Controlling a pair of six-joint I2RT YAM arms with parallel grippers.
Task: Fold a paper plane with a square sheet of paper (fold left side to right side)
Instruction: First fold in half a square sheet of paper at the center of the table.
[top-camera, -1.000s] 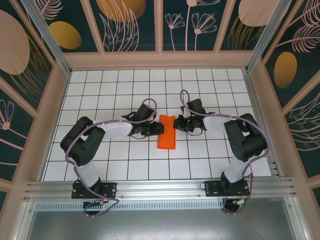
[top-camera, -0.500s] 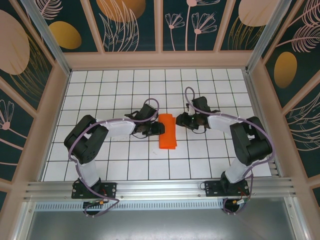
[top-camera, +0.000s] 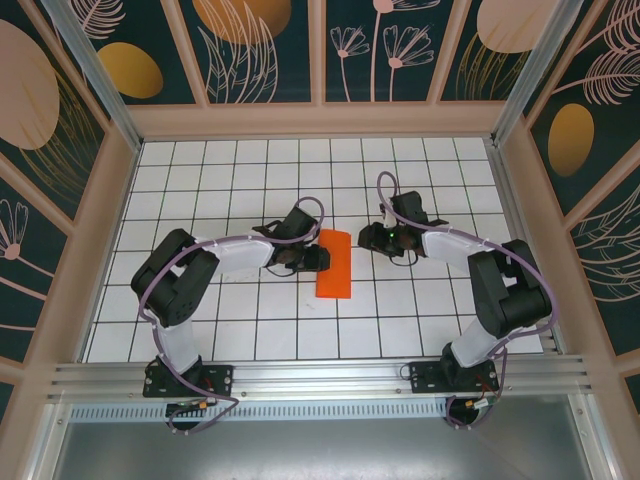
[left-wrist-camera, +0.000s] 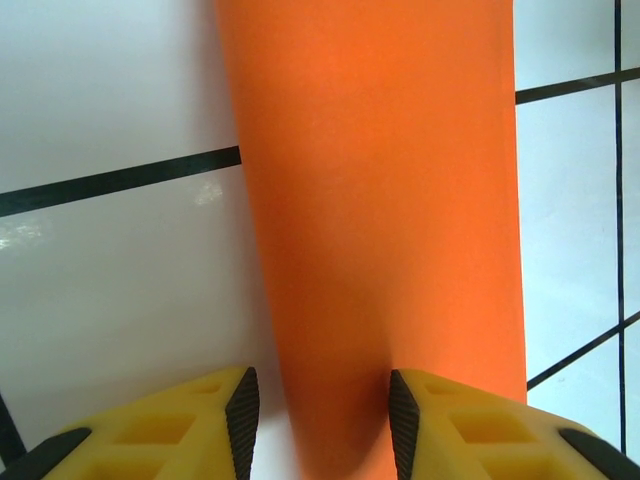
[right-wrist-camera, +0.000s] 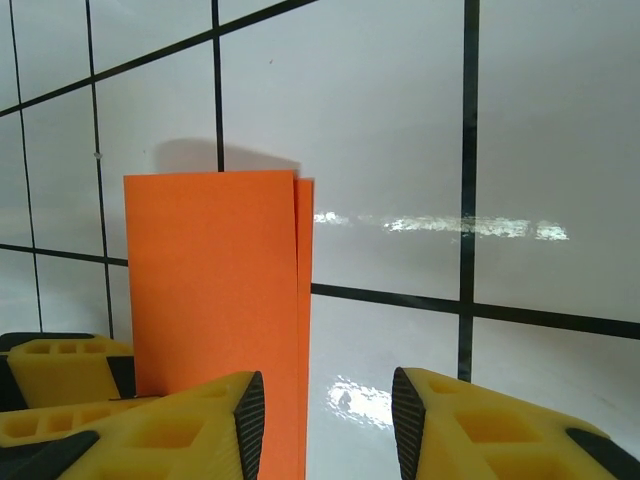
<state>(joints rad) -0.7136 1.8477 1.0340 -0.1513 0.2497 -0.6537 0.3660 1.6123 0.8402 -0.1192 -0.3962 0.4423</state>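
- The folded orange sheet of paper (top-camera: 334, 263) lies flat on the table (top-camera: 250, 320) between my grippers, its layers slightly offset.
- My left gripper (left-wrist-camera: 322, 400) is parted astride the sheet's left edge. Closing here could drag or rumple it.
- My right gripper (right-wrist-camera: 325, 420) is open and empty, just beside the sheet. Unpinned, the fold may spring up.

Top camera sits above and behind the arm bases, looking steeply down on the whole gridded worktop (top-camera: 260, 335). Wrist cameras are in tight, peering past the left fingers (left-wrist-camera: 150, 425) and right fingers (right-wrist-camera: 500, 425); all three catch the orange paper (top-camera: 334, 263).
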